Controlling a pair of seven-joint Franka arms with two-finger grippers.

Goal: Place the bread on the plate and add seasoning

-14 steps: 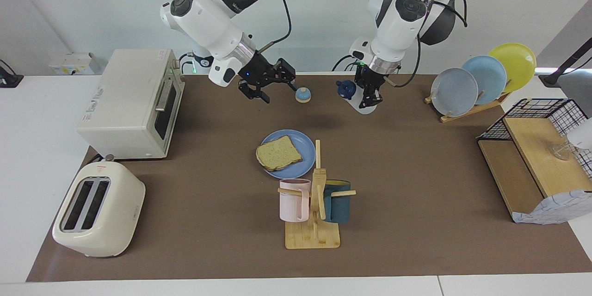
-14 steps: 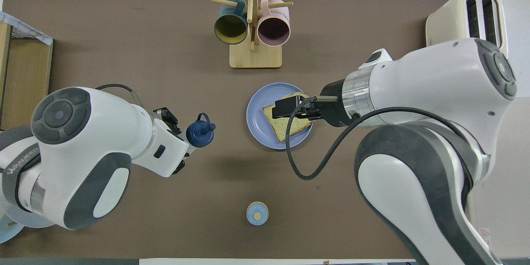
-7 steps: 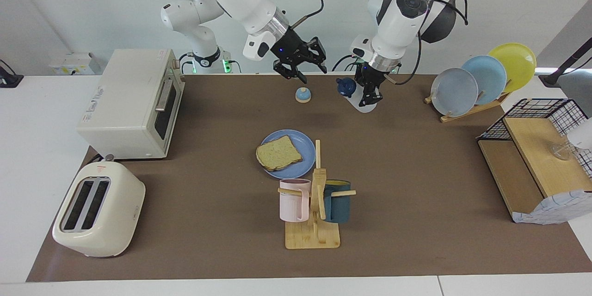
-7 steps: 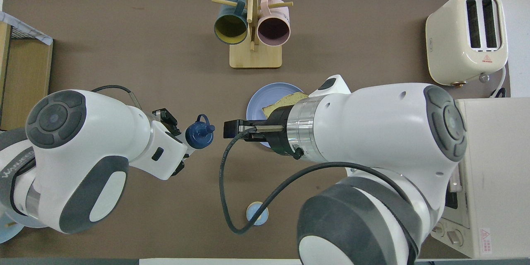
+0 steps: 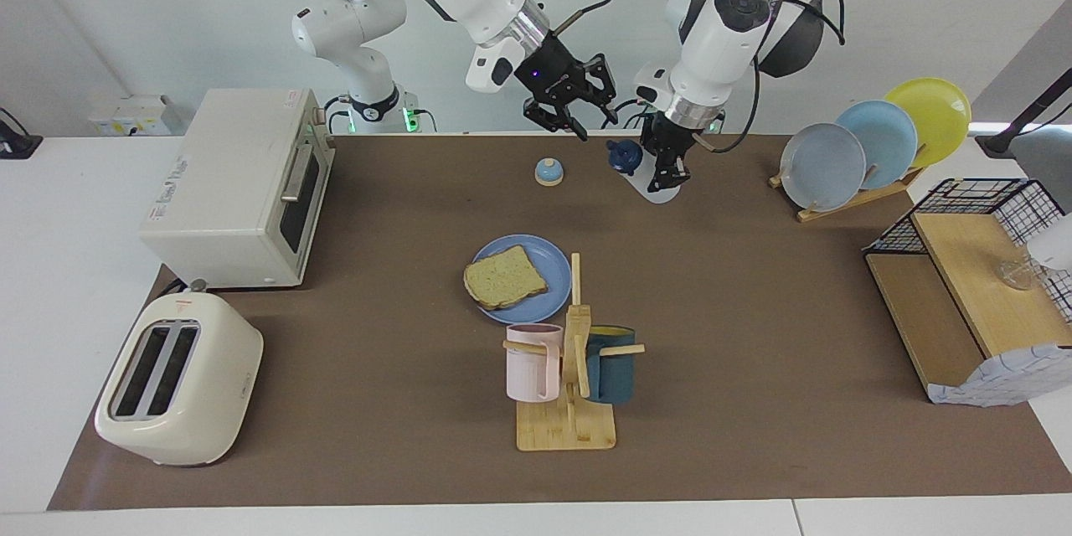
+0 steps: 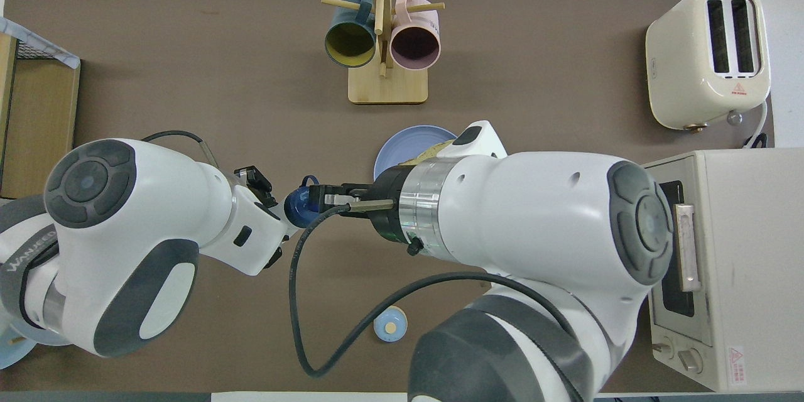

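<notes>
Left fingers (image 5: 667, 170) around navy-capped seasoning (image 5: 626, 158)

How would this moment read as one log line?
bread: on plate | left end effector: gripping seasoning bottle | right end effector: beside bottle cap

Left pincer (image 5: 667, 175) clamped tight; right pincer (image 5: 572, 119) raised beside it.

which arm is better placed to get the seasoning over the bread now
Left. The left gripper already holds the seasoning, raised and tilted. The right gripper hangs beside its cap, holding nothing. The bread lies on the plate.
</notes>
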